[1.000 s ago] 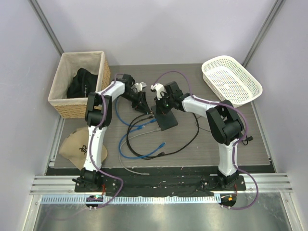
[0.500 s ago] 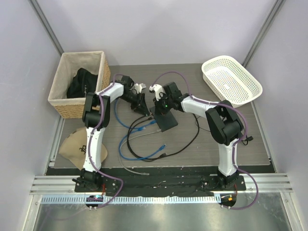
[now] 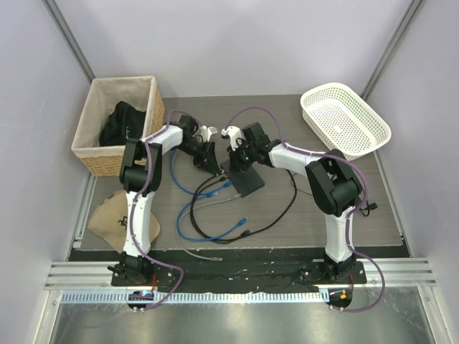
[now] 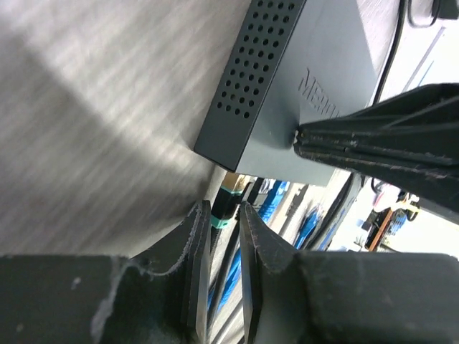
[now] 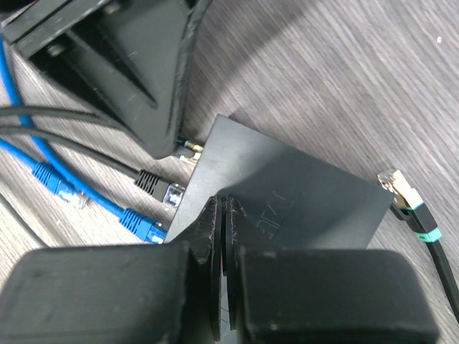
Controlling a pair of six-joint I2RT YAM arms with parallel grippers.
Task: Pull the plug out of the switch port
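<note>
Where the left claw (image 4: 223, 211) closes, the plug (image 4: 229, 192) lies pinched.

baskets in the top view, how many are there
2. A wicker basket with a cloth lining stands at the far left, with something dark inside. A white plastic basket sits at the far right corner. The view is open, so none seems hidden.

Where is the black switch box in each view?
Top view: switch box at picture centre.
Left wrist: upper middle, vented side showing.
Right wrist: centre, beneath the shut right gripper.
Shared landmark: blue cables beside its port edge.
</note>
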